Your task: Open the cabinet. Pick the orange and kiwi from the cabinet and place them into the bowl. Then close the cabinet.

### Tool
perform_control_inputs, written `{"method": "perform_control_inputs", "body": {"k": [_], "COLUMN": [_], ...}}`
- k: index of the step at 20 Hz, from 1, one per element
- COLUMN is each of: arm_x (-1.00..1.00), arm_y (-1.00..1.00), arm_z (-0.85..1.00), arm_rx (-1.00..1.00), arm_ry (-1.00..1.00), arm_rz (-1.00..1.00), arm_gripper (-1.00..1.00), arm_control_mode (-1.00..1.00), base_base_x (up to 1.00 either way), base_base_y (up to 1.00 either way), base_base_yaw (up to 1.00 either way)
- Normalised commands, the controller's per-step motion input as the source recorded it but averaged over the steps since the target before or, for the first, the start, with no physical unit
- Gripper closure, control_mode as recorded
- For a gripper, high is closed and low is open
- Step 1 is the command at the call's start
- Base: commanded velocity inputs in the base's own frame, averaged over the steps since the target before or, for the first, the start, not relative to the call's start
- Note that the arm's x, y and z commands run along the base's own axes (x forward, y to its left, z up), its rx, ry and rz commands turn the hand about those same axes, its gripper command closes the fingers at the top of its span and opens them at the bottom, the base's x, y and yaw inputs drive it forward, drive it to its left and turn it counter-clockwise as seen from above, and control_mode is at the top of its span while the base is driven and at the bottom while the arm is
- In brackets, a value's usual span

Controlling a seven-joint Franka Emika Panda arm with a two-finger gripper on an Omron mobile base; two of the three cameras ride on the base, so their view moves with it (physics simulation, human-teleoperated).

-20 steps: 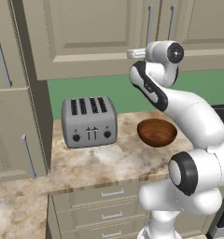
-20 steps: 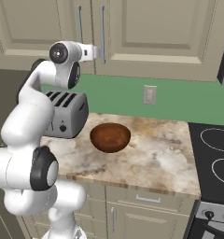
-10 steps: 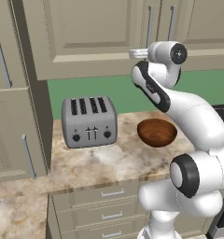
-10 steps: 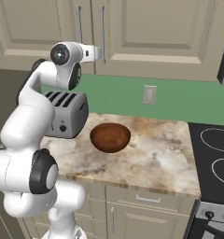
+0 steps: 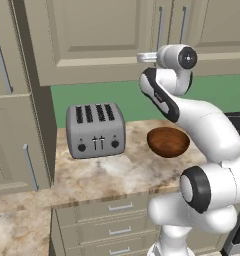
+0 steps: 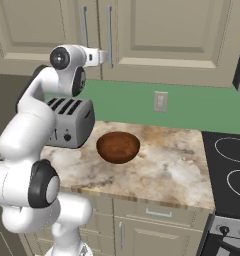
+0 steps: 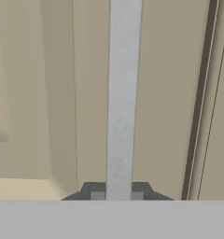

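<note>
The beige wall cabinet (image 5: 97, 35) has both doors shut. Its silver bar handle (image 7: 122, 93) runs straight up the hand view, and my gripper (image 7: 117, 193) is shut on it, a dark fingertip pressed to each side. From the base views the gripper (image 5: 151, 56) (image 6: 108, 56) is held up against the door front at the lower end of the handle (image 6: 110, 35). The reddish-brown bowl (image 5: 168, 141) (image 6: 118, 146) sits empty on the counter below. The orange and kiwi are hidden behind the shut doors.
A silver toaster (image 5: 94, 130) (image 6: 67, 122) stands on the marble counter (image 6: 167, 165) left of the bowl. A stove top (image 6: 232, 165) lies to the right, with a wall outlet (image 6: 159, 101) on the green backsplash. A tall narrow cabinet (image 5: 12, 100) borders the counter's left end.
</note>
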Motion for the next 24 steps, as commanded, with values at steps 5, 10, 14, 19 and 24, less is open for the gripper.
{"method": "perform_control_inputs", "body": {"k": [5,10,14,19,24], "arm_x": [-0.36,-0.56,-0.73,-0.74,-0.71], "arm_y": [0.37,0.38,0.36,0.52,0.80], "arm_z": [0.25,0.42,0.55,0.53,0.51], "arm_rx": [0.00,0.00,0.00,-0.05,-0.11], "arm_ry": [0.00,0.00,-0.01,-0.04,-0.02], "arm_rz": [-0.06,-0.07,-0.10,-0.12,-0.15], "arm_gripper": [1.00,1.00,1.00,1.00,1.00], "arm_control_mode": [-1.00,-1.00,-1.00,-1.00,-1.00], "base_base_x": [0.00,0.00,0.00,0.00,0.00], "base_base_y": [0.00,0.00,0.00,0.00,0.00], "base_base_yaw": [0.00,0.00,0.00,0.00,0.00]}}
